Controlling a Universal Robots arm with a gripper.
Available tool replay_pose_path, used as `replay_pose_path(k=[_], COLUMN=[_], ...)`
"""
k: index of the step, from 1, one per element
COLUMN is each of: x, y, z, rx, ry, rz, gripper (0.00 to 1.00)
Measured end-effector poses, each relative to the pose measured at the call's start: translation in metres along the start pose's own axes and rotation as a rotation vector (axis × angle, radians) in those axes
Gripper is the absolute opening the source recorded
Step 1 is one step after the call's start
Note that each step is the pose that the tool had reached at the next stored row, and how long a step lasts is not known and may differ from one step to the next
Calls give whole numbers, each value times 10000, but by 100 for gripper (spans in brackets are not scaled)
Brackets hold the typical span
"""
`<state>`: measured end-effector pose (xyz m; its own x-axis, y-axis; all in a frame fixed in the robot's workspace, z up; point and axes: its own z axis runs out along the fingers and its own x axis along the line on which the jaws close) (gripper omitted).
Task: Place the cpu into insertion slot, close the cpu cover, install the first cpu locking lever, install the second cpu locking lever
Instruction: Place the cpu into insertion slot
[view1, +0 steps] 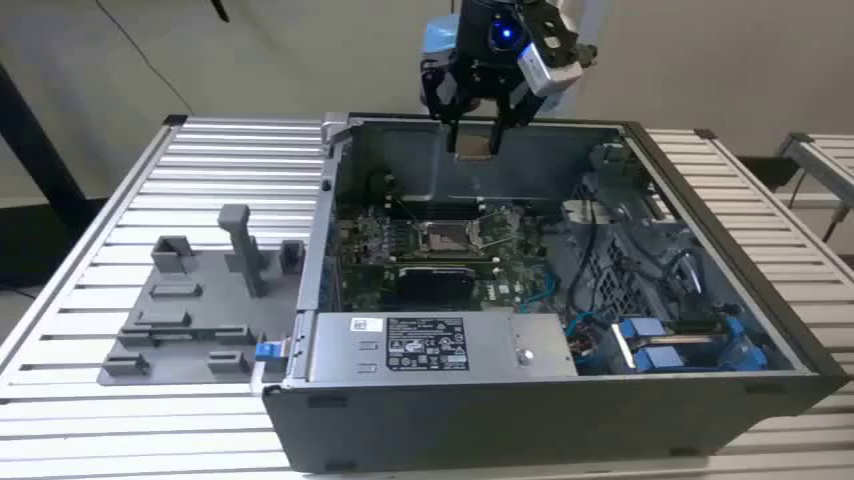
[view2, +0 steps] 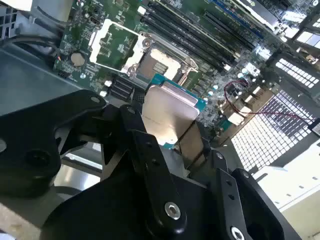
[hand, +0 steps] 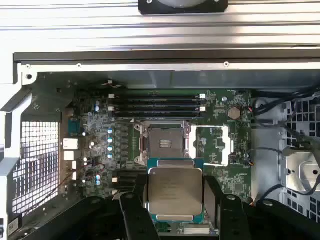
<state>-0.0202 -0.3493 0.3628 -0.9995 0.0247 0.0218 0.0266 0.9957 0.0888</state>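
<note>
Black gripper (hand: 176, 202) links crowd the foreground in both wrist views. Its fingers (hand: 211, 197) are clamped on opposite edges of the cpu (hand: 175, 192), whose silver-tan face is toward the lens, with a thin green border showing round the metal lid. The second wrist view gives the same grip from the side, the cpu (view2: 167, 112) tilted across the frame and well clear of the board. Beyond the chip sits the green motherboard (hand: 220, 175), and on it the insertion slot (hand: 164, 145), a silver rim round a dark contact field that lies exposed. The cpu cover (hand: 212, 128) is swung open and lies flat just beside the slot, on the side toward the coin cell (hand: 233, 113), with green board visible through its window. Long memory slots (hand: 157, 104) run past the socket. In the exterior view the gripper (view1: 474, 142) hangs over the far rim of the open computer case (view1: 534, 420), and the cpu (view1: 471, 147) is well above the insertion slot (view1: 445, 236). A labelled power supply (view1: 427, 345) fills the case's near side. A grey fixture tray (view1: 187, 320) rests on the slatted table (view1: 107, 430) at the exterior view's left.
</note>
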Motion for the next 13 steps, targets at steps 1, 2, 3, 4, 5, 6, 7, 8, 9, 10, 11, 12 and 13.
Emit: replay_pose_path(k=[1, 2, 3, 4, 5, 6, 7, 8, 9, 10, 11, 12, 13], x=[0, 0, 0, 0, 0, 0, 0, 0, 0, 0, 0, 0, 0], y=[0, 0, 1, 1, 1, 1, 1, 1, 1, 1, 1, 2, 2], z=[0, 0, 0, 0, 0, 0, 0, 0, 0, 0, 0, 0, 0], rx=[0, 0, 0, 0, 0, 0, 0, 0, 0, 0, 0, 0, 0], ry=[0, 0, 1, 0, 0, 0, 0, 0, 0, 0, 0, 1, 0], rz=[0, 1, 1, 0, 1, 0, 0, 0, 0, 0, 0, 0, 1], gripper=[54, 54, 54, 54, 54, 54, 54, 54, 54, 54, 54, 54, 54])
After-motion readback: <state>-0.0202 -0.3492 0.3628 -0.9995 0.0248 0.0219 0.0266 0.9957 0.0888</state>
